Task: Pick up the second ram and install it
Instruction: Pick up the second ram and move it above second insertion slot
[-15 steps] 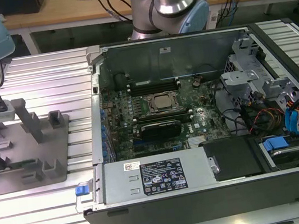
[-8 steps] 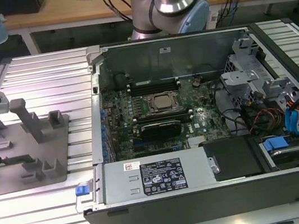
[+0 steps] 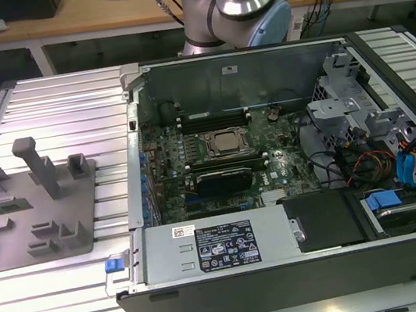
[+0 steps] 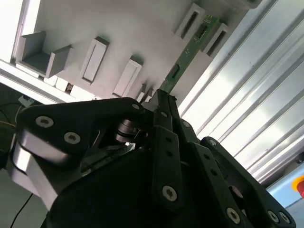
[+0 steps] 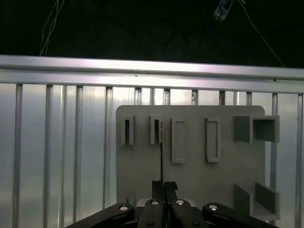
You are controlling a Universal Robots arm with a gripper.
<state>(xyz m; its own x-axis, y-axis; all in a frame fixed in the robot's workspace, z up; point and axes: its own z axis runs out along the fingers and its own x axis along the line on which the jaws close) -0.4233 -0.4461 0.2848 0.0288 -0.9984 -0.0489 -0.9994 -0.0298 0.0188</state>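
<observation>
Black fingers of the gripper (image 5: 164, 183) are pinched shut on the second ram (image 4: 188, 51), a thin green stick. It stands on its edge over the grey fixture plate (image 5: 199, 185), its far end between two slot blocks (image 4: 190, 20). Ribbed metal table (image 5: 57, 152) lies around.

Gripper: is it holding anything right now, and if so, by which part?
Yes. The gripper is shut on the second ram, pinching the thin stick near its middle. One end lies between slot blocks on the grey fixture plate.
</observation>
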